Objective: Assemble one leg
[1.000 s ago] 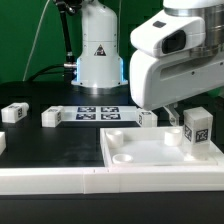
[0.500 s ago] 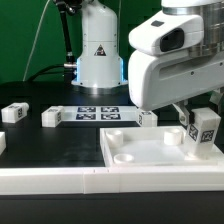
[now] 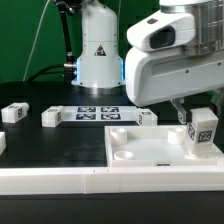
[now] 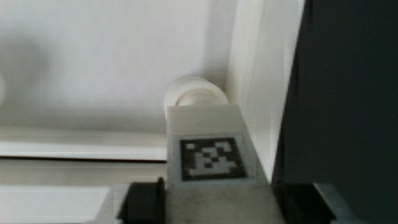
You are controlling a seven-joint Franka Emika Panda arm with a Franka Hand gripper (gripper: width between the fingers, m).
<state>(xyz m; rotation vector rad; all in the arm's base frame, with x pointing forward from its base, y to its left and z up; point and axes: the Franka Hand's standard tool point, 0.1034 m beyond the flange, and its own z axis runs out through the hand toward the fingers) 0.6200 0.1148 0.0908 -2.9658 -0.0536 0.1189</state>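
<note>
My gripper (image 3: 200, 114) is shut on a leg (image 3: 204, 131), a small white block with a black-and-white tag facing the camera. It holds the leg upright over the near right corner of the large white panel (image 3: 150, 152). In the wrist view the leg (image 4: 210, 140) sits between the two dark fingers (image 4: 150, 203) of the gripper (image 4: 210, 206), its far end by a round corner socket (image 4: 198, 92) of the panel (image 4: 89, 70). I cannot tell whether the leg touches the socket.
Four more legs lie on the black table: two at the exterior view's left (image 3: 14, 113), one beside the marker board (image 3: 52, 117), one behind the panel (image 3: 148, 117). The marker board (image 3: 96, 112) lies before the robot base (image 3: 97, 50). A white rail (image 3: 50, 180) runs along the front.
The gripper has moved the leg only slightly, still over the panel's right corner; the leg now sits slightly tilted. The other legs have not moved.
</note>
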